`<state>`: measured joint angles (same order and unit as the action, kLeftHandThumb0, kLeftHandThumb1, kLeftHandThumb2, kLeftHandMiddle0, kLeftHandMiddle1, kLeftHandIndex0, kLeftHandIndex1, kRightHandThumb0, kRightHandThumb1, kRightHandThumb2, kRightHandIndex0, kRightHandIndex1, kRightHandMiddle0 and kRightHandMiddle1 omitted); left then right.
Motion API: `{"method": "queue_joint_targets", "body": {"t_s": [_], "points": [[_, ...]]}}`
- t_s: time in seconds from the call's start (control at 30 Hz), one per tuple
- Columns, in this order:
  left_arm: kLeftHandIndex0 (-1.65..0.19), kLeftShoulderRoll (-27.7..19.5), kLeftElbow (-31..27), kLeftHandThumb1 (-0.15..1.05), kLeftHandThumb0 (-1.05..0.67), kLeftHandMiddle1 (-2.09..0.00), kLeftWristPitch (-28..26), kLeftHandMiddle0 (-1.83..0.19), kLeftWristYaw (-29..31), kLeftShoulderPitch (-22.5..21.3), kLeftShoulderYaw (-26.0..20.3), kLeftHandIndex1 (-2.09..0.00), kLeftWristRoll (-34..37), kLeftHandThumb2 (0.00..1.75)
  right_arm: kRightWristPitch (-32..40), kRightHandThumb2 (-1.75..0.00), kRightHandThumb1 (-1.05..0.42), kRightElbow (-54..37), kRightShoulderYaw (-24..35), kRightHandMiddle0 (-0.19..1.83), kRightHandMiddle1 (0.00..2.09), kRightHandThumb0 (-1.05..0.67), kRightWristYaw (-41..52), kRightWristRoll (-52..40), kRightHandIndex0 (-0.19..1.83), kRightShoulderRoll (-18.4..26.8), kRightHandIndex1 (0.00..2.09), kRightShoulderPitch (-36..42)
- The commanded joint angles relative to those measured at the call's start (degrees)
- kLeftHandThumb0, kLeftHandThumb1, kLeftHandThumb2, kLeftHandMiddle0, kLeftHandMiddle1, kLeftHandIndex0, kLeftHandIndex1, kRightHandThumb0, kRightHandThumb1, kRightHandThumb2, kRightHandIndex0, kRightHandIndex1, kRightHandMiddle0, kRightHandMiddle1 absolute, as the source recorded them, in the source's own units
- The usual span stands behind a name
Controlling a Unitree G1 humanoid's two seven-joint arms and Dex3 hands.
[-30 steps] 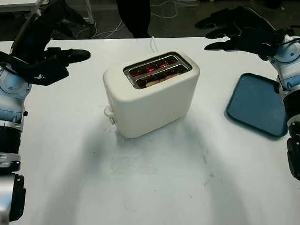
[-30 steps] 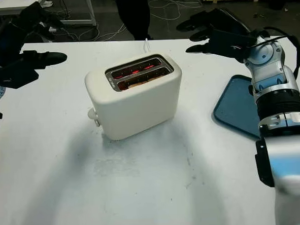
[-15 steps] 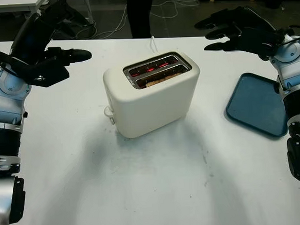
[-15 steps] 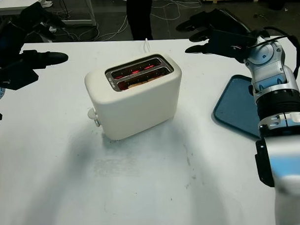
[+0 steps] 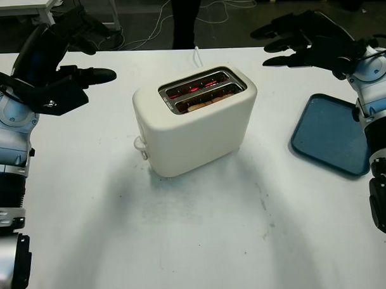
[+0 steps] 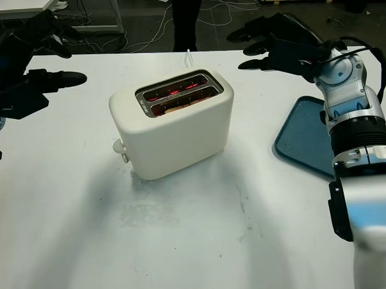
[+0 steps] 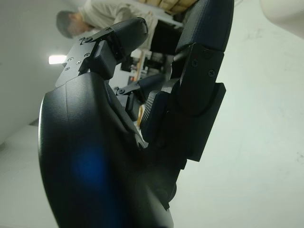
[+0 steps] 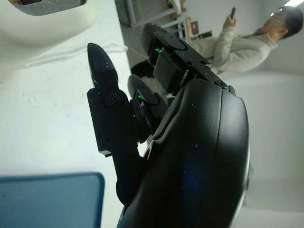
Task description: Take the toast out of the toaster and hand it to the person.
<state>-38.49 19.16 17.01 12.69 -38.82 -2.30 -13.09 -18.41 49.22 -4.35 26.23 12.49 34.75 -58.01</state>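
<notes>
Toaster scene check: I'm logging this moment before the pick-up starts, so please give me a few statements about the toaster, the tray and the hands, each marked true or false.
1. The toast sits down in the toaster's slot nearer the robot. True.
2. The far slot of the toaster glows red inside. True.
3. The left hand grips the toast. False: it is open, raised above the table to the toaster's left.
4. The blue tray carries a slice of toast. False: nothing lies on it.
5. The right hand is open, raised near the table's far edge, beyond the tray. True.
6. The toaster lies on its side. False: it stands upright, slots facing up.
</notes>
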Motion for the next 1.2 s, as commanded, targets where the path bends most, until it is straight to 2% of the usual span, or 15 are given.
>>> {"method": "queue_joint_targets", "body": {"t_s": [0.0, 0.73, 1.17], "points": [[-0.28, 0.4, -0.7, 0.90, -0.84, -1.23, -0.3, -0.38, 0.0, 1.0, -0.8, -1.09, 1.0, 0.00, 0.1, 0.00, -0.89, 0.1, 1.0, 0.69, 0.00, -0.37, -0.2, -1.3, 0.77, -0.3, 0.00, 0.9], [-0.26, 0.9, -6.5, 0.88, -0.81, -1.23, -6.0, -0.35, 1.1, 3.6, -1.7, -1.08, 0.8, 0.00, 1.5, 0.00, -0.89, -2.6, 1.0, 0.70, 0.01, -0.36, -1.8, -0.5, 0.80, -1.1, 0.01, 4.1], [-0.27, 1.1, -5.6, 0.88, -0.80, -1.23, -5.0, -0.36, 1.6, 3.5, -1.6, -1.08, 1.7, 0.00, 1.6, 0.00, -0.89, -2.3, 1.1, 0.70, 0.00, -0.35, -1.6, -0.7, 0.78, -1.3, 0.01, 3.7]]}}
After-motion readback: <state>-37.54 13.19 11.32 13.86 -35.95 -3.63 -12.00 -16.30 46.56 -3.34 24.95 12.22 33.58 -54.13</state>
